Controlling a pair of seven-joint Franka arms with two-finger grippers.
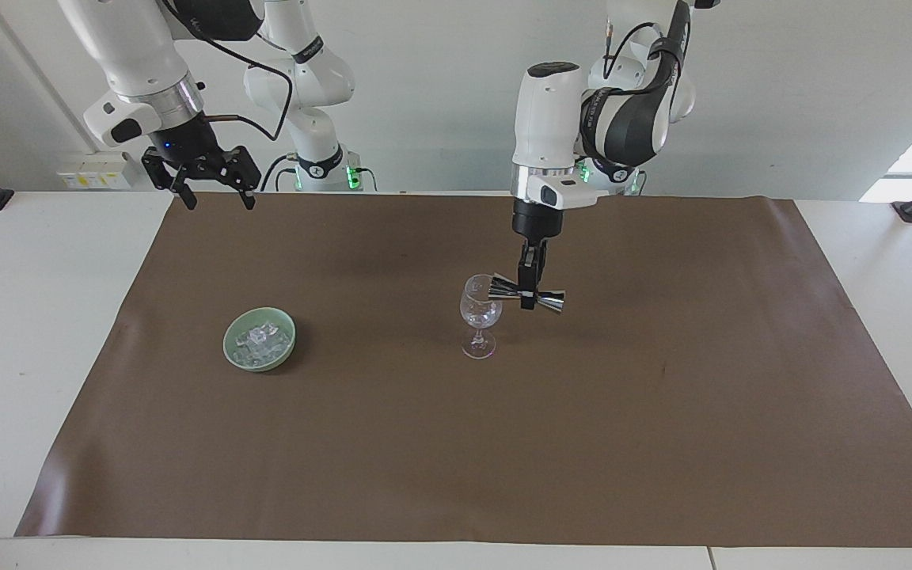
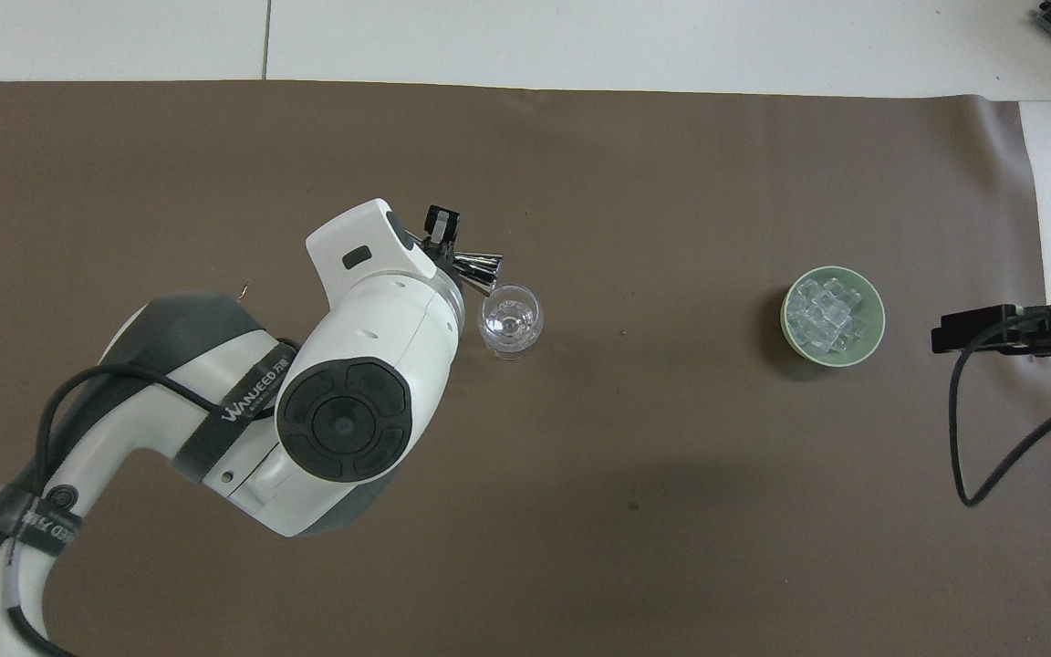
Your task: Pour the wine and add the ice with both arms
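Covering most of the table, a brown mat [image 1: 456, 443] carries a green bowl [image 1: 228, 345] of ice [image 1: 262, 338] toward the right arm's end and a wine glass [image 1: 480, 312] near its middle. The left gripper [image 1: 529, 299] pinches a steel measuring cup [image 1: 547, 300] tipped sideways beside the glass rim. The right gripper [image 1: 214, 194] waits over the mat's edge, fingers spread wide and empty.
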